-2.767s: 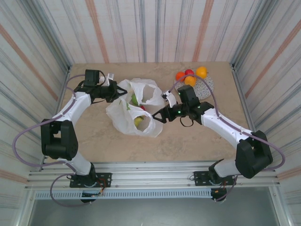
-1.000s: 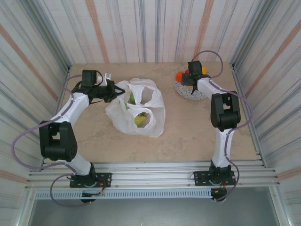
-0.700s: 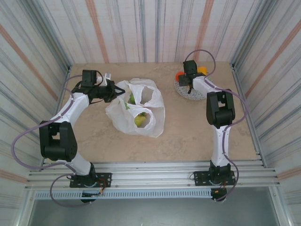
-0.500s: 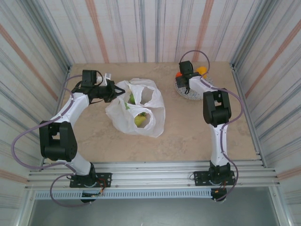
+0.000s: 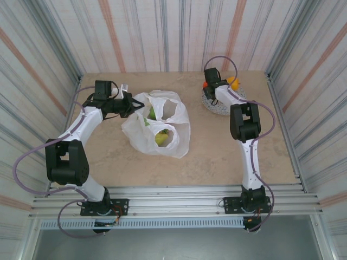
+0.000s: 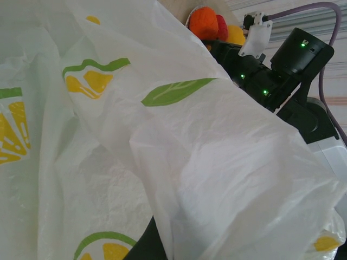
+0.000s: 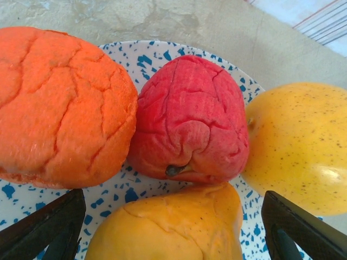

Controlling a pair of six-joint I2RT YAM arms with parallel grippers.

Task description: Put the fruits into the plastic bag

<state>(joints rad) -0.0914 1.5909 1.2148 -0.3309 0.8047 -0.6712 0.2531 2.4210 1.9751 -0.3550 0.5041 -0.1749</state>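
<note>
Approx halfway: a few green-yellow fruits [image 5: 160, 138] sit inside the white crinkly lemon-print plastic bag [image 5: 181, 127], mid-tabletop, left of centre. Four are left on the blue-speckled round plate [image 7: 126, 53], far right: wrinkled orange ball [image 7: 59, 103], red-pink piece [image 7: 190, 116], speckled yellow fruit [image 7: 298, 146] & yellow-orange fruit [image 7: 168, 216]. Right hand [image 7: 173, 238] is over the plate, jaws wide either side of the yellow-orange fruit, gripping nothing. Left hand [image 5: 128, 104] is pinched shut on the bag's far-left edge. Fruits are small, w/ cracked-looking skins.
</note>
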